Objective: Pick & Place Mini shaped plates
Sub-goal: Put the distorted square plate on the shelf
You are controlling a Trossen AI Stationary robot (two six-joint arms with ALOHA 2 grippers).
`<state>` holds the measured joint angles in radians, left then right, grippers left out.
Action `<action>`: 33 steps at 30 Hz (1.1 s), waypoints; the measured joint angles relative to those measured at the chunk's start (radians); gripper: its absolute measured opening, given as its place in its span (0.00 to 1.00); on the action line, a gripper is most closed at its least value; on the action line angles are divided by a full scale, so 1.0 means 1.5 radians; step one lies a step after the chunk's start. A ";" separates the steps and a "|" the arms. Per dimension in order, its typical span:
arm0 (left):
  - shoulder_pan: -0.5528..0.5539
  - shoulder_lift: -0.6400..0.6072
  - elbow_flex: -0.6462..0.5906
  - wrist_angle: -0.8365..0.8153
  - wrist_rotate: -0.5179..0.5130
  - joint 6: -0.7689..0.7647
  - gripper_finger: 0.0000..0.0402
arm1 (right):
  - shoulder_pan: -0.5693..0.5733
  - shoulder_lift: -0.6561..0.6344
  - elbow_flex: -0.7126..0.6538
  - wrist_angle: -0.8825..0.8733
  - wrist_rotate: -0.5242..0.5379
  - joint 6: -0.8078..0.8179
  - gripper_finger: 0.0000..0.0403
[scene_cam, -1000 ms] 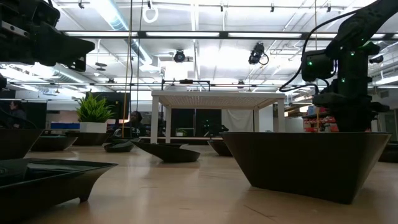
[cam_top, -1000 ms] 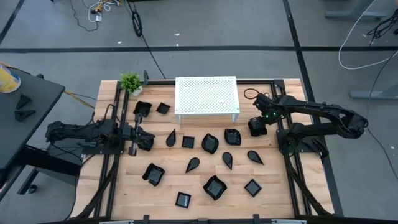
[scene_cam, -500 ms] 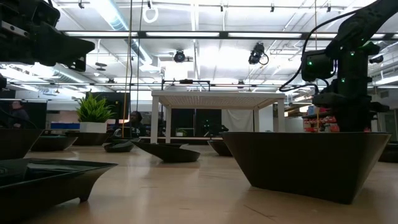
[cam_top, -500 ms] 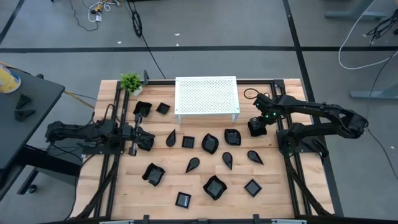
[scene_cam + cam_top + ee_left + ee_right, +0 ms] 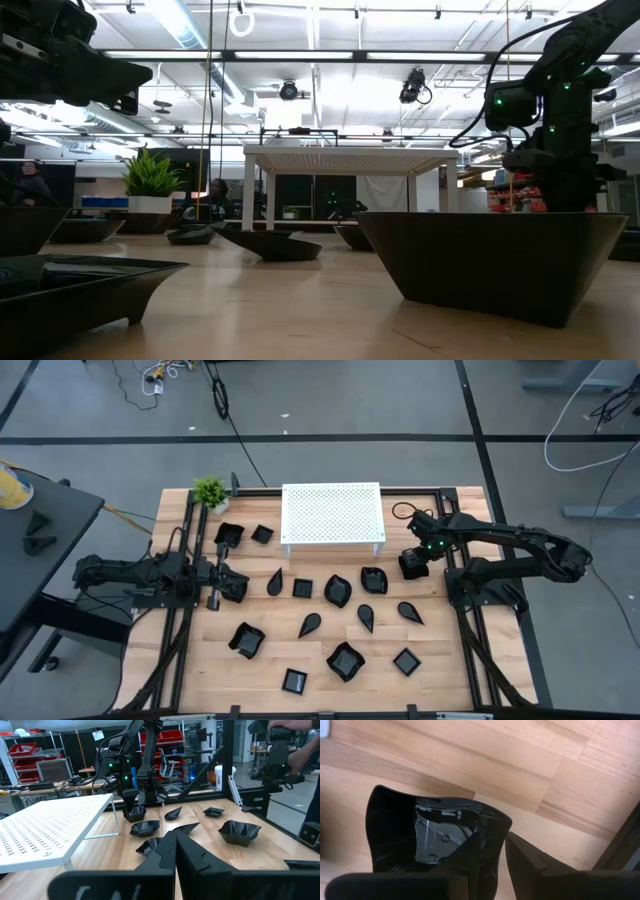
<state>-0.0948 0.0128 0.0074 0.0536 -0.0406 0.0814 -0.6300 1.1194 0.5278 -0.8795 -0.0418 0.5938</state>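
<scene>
Right wrist view: my right gripper (image 5: 492, 852) is part open around a square mini plate's (image 5: 440, 837) rim, fingers straddling its wall for lifting, just right of white stand (image 5: 332, 513). Left gripper (image 5: 175, 851) shut, empty, waiting.

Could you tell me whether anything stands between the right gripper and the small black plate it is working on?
Nothing visible does: the right gripper is already at the black plate, its fingers straddling the plate's rim.

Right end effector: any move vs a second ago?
No. The right end effector sits the same beside the white stand's right corner, part open around a black plate's rim.
</scene>
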 joint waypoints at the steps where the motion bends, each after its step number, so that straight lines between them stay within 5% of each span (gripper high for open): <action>1: 0.000 0.000 0.000 0.000 0.000 0.000 0.01 | 0.000 0.000 0.000 0.000 0.000 0.000 0.23; 33: 0.000 0.000 0.000 0.000 0.000 0.000 0.01 | 0.000 0.000 0.000 -0.002 0.000 0.000 0.03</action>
<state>-0.0950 0.0128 0.0072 0.0536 -0.0408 0.0814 -0.6304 1.1194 0.5274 -0.8822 -0.0418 0.5938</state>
